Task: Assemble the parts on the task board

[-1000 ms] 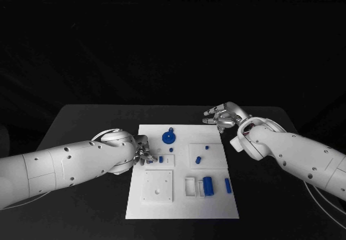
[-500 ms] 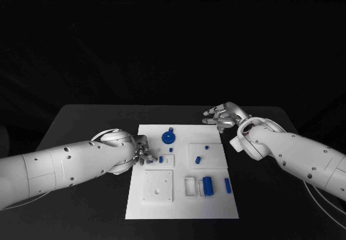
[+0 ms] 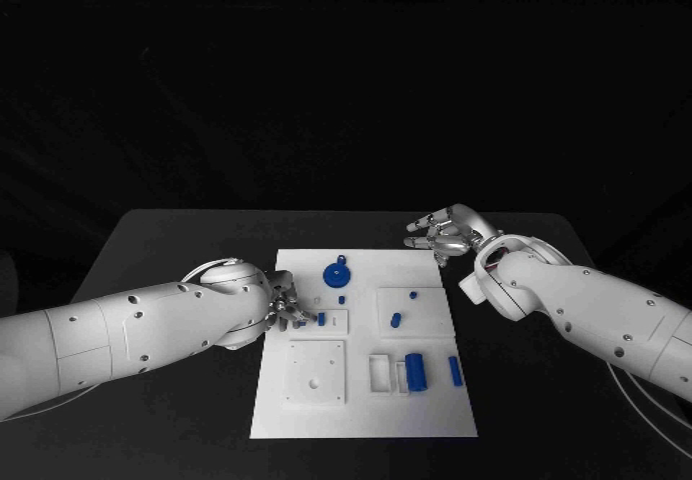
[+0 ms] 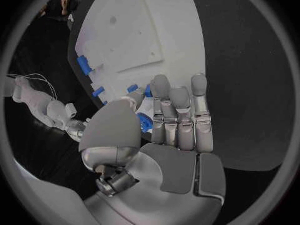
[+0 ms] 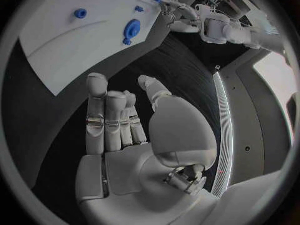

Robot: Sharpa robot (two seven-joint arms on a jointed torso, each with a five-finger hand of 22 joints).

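Left hand (image 3: 284, 303) touches small blue part (image 3: 322, 319) on task board (image 3: 365, 420)

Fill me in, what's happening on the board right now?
The left hand is at the left edge of the task board, its fingertips at a small blue part; the left wrist view shows blue between thumb and fingers, so it seems to be pinching it. The right hand hovers open over the black table off the board's far right corner, holding nothing. Other blue parts, including a round one, lie untouched on the board.
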